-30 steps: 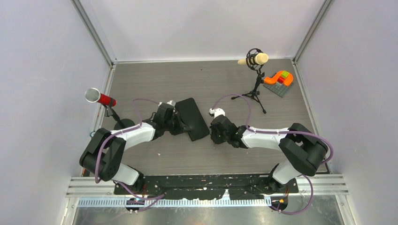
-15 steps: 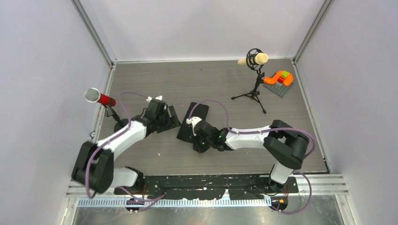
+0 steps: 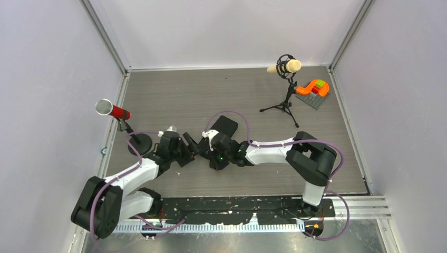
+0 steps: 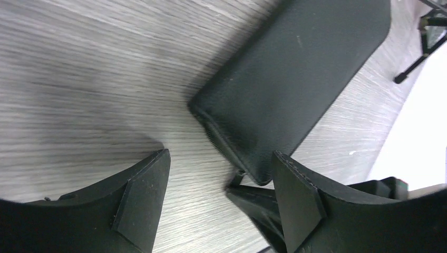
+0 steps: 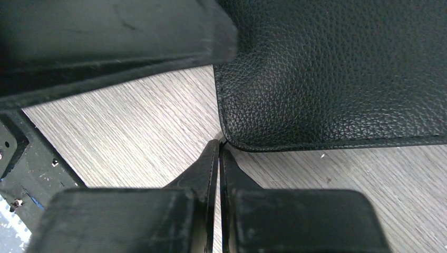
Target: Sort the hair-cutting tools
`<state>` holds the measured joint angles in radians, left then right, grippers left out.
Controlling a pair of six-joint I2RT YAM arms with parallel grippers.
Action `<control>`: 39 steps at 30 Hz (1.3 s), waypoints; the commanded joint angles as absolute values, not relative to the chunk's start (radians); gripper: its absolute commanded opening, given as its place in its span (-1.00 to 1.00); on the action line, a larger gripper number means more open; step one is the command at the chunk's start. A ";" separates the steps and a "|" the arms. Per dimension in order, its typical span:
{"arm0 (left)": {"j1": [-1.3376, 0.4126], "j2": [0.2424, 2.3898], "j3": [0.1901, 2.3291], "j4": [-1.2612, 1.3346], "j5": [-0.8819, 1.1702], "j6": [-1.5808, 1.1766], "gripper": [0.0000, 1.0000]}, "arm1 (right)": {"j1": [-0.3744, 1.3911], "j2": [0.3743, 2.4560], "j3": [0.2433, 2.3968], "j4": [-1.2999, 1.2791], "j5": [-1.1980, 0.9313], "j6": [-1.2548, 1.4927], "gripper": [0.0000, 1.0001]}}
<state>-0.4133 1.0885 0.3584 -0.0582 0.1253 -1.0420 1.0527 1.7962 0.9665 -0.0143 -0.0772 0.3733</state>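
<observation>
Hair-cutting tools unseen; case (image 3: pixel 228 126) diagonal.

Two microphones (image 3: pixel 112 110) (image 3: pixel 284 66), one black case (image 3: pixel 225 128), one block toy (image 3: pixel 313 89) — two arms (image 3: pixel 137 171) (image 3: pixel 274 153)

Black case (image 3: pixel 225 125) lies flat mid-desk, angled, with a grainy leather-like skin. Zipper teeth show along its edge in the left wrist view. Desk (image 3: pixel 174 95) is grey wood-grain. Red mic with silver head (image 3: pixel 112 110) sits on a round base at the left edge. Cream mic (image 3: pixel 284 67) stands on a tripod back right. Orange/green/red blocks (image 3: pixel 314 87) on a grey baseplate are just beside it, in the corner.
</observation>
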 commanded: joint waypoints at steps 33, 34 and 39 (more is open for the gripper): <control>-0.405 1.331 0.408 0.012 0.198 -0.968 -1.00 | 0.803 1.553 0.727 -0.262 0.191 0.309 -0.90; -0.405 1.329 0.411 0.006 0.203 -0.957 -1.00 | 0.794 1.555 0.739 -0.259 0.191 0.306 -0.90; -0.405 1.309 0.419 -0.039 0.196 -0.938 -1.00 | 0.779 1.567 0.790 -0.263 0.138 0.293 -0.89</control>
<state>-0.4137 1.3106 0.4229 0.1001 0.2623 -1.0363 0.7898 1.5524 0.7666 -0.1852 0.1120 0.3382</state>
